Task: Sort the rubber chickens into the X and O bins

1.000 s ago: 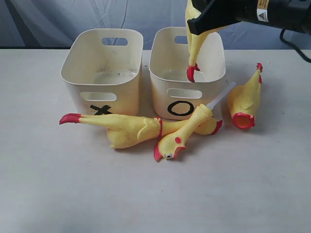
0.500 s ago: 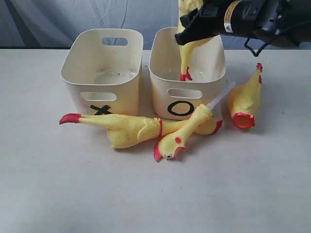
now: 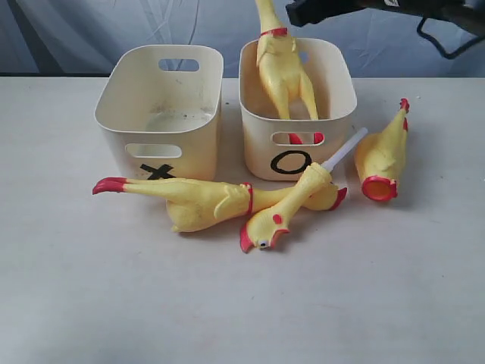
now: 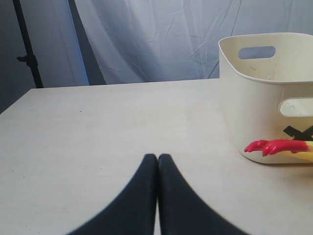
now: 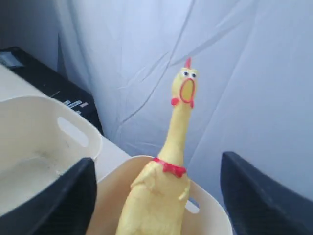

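A whole rubber chicken (image 3: pixel 282 72) stands feet-down in the O bin (image 3: pixel 333 98), its neck rising past the back rim. My right gripper (image 3: pixel 299 14) hovers open above it, apart from it; in the right wrist view the chicken (image 5: pixel 159 200) stands free between the wide-spread fingers (image 5: pixel 68 196). In front of the X bin (image 3: pixel 121 114) lies another whole chicken (image 3: pixel 197 201). A head piece with a white tube (image 3: pixel 292 205) rests against it. The body piece (image 3: pixel 383 152) lies to the right. My left gripper (image 4: pixel 157 159) is shut, empty, well above the table, away from the X bin (image 4: pixel 259 103).
The two bins stand side by side at the back of the pale table (image 3: pixel 227 303). A grey-blue cloth backdrop (image 3: pixel 91 30) hangs behind them. The lying chicken's red feet (image 4: pixel 269 146) poke out beside the X bin in the left wrist view.
My right gripper has opened and let go of the chicken, which dropped into the O bin. The gripper has moved a little at the same height. The O bin shifted slightly.
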### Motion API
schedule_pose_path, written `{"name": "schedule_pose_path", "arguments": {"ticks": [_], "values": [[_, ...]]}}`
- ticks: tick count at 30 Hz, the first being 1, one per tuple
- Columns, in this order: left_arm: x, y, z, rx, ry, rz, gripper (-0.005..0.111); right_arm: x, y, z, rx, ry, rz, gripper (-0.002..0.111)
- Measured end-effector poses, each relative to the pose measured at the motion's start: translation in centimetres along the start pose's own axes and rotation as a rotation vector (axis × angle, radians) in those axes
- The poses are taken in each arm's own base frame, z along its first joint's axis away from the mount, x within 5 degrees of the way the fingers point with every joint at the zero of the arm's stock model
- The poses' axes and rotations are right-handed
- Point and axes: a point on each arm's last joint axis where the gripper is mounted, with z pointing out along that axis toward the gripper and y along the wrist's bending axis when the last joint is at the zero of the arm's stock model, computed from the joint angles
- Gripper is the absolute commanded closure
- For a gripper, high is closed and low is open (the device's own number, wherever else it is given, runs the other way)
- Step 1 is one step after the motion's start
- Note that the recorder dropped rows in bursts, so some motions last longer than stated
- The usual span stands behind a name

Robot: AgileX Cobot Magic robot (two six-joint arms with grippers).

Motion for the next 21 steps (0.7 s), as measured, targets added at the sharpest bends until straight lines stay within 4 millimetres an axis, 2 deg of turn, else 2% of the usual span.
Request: {"name": "schedule_pose_path", "arguments": {"ticks": [2,4,8,11,13,16,19,21], "values": [[0.0,0.0,0.0,0.0,0.0,0.0,0.107,-0.2,2.7,-2.1,-0.088,-0.021,-0.132,0.042],[0.0,0.0,0.0,0.0,0.0,0.0,0.107,1.3,6.9,-2.7,-0.249,-0.024,-0.188,0.042],[0.0,0.0,0.0,0.0,0.0,0.0,0.107,4.4,13.6,-1.6,-0.417,0.096,-0.303,0.042],[0.0,0.0,0.0,0.0,0.0,0.0,0.107,7.3,17.1,-0.4,-0.453,0.235,-0.455,0.042],[0.0,0.0,0.0,0.0,0.0,0.0,0.107,8.9,18.1,0.2,-0.45,0.305,-0.515,0.042],[0.0,0.0,0.0,0.0,0.0,0.0,0.107,9.9,18.5,0.6,-0.459,0.335,-0.549,0.041],[0.0,0.0,0.0,0.0,0.0,0.0,0.107,10.8,18.8,1.0,-0.487,0.339,-0.637,0.03],[0.0,0.0,0.0,0.0,0.0,0.0,0.107,11.7,19.1,1.4,-0.515,0.339,-0.723,0.031]]}}
